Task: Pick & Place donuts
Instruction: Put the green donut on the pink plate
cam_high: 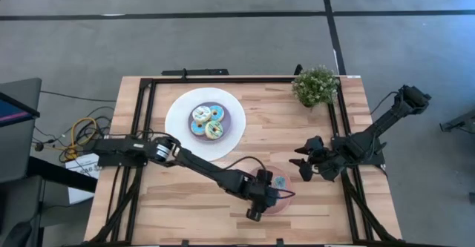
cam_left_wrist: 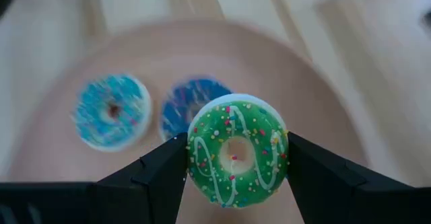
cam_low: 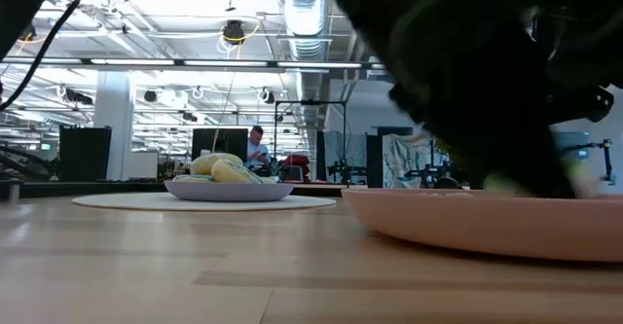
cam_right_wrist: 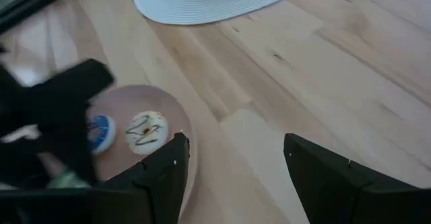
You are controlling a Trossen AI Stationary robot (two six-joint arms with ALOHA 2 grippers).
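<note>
Green icing with white squiggles and coloured sprinkles covers the mini donut (cam_left_wrist: 237, 151) that fills the left wrist view, a small ring clamped edge-on between the two dark fingers (cam_left_wrist: 158, 177) of the left gripper (cam_high: 261, 195). That gripper hangs over the pink plate (cam_high: 289, 196) at the near middle of the table (cam_high: 185, 202). Two more minis lie flat on the plate beneath it: a light blue one (cam_left_wrist: 111, 111) with pale streaks and a darker blue one (cam_left_wrist: 192, 103), partly hidden behind the green ring. From the right wrist view a cream-iced donut (cam_right_wrist: 145, 131) with dark scribbles also sits on this plate.

Farther back and left, three larger donuts (cam_high: 207, 121) with blue and cream-green icing are heaped on a lilac plate (cam_high: 225, 128) set on a wide white plate (cam_high: 178, 117). A potted plant (cam_high: 315, 85) stands at the far right.

No writing or brand can be read anywhere.

At the right edge, the right gripper (cam_high: 303, 168) waits just right of the pink plate, fingers apart and holding nothing.
</note>
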